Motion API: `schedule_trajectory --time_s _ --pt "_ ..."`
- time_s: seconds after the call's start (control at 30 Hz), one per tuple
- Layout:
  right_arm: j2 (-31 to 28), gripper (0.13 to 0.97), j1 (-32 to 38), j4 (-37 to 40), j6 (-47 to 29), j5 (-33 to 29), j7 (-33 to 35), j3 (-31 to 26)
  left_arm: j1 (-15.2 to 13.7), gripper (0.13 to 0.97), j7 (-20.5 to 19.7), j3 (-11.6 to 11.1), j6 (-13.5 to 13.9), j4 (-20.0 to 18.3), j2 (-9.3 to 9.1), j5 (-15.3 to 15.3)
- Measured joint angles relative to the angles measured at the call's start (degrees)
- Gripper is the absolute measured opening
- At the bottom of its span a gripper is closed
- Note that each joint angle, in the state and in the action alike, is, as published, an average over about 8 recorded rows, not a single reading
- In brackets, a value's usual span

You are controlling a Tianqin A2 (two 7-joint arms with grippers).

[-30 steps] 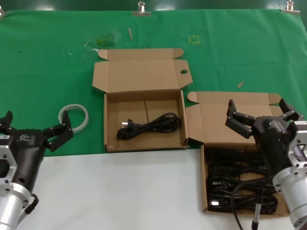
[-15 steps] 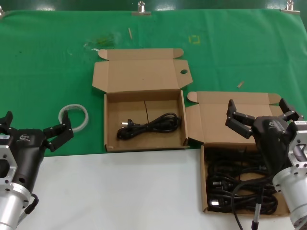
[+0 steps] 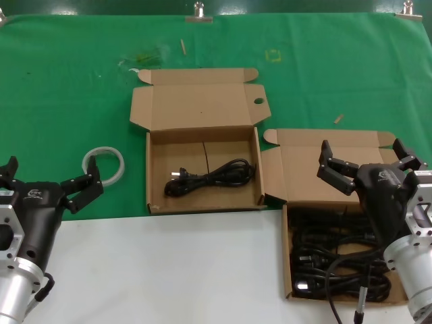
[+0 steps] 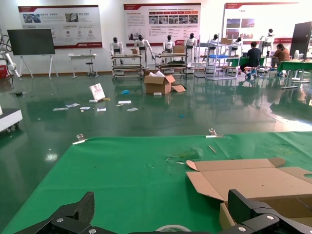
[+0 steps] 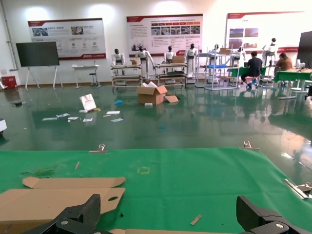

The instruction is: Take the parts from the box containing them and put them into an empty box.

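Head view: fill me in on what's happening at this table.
Black power cords lie in two open cardboard boxes. The right gripper hovers with jaws open over the right box, still piled with cords. The left box holds one cord. The left gripper waits open near a tape ring.

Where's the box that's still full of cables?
In the head view, the full box sits at the robot's right, under the open right claw, beside the other box.
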State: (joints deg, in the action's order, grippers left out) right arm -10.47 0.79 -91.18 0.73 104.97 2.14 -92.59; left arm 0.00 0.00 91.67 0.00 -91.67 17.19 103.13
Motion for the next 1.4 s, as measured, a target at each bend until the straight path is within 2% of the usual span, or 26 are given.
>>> schedule_trajectory --time_s 1.4 --pt "0.0 0.966 0.0 0.0 0.0 0.0 0.0 0.0 0.0 0.965 0.0 0.0 0.0 0.0 0.0 0.0"
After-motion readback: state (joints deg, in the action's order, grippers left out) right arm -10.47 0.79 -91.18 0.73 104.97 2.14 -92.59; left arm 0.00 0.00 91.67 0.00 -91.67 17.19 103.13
